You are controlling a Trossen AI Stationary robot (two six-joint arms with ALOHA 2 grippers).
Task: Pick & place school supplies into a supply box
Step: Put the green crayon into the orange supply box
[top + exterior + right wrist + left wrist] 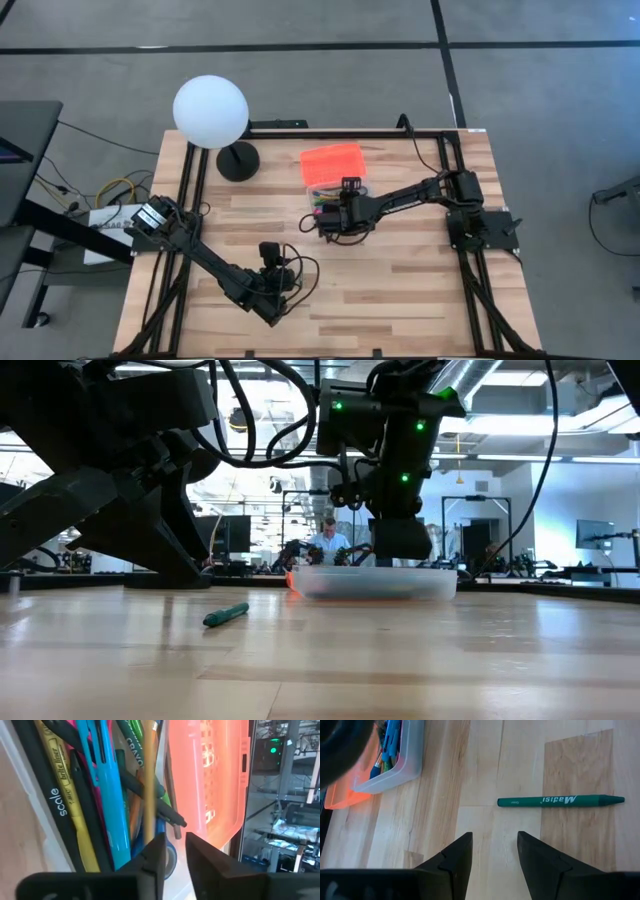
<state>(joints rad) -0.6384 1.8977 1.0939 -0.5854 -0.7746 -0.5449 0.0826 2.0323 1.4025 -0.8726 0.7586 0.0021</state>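
Note:
The supply box [322, 197] is a clear tray at the table's middle, holding several pens, markers and pencils [100, 795]. Its orange lid [333, 163] lies open on the far side. My right gripper [175, 840] hangs over the box, pointing slantwise down. Its fingers are open by a narrow gap with nothing between them. One green marker [560, 800] lies flat on the table in front of my left gripper [495, 840]. That gripper is open, low over the wood near the table's front [285, 272]. My right gripper has one finger [152, 855] over the near end of an orange pencil [148, 795] that lies in the box among the other supplies. Whether that finger touches the pencil I cannot tell.
A white globe lamp [210, 112] on a black base [238, 160] stands at the table's far left. Black rails run along the table's edges [190, 200]. Bare wood lies between the box and the front edge. In the low view a person [327, 540] sits far behind the table.

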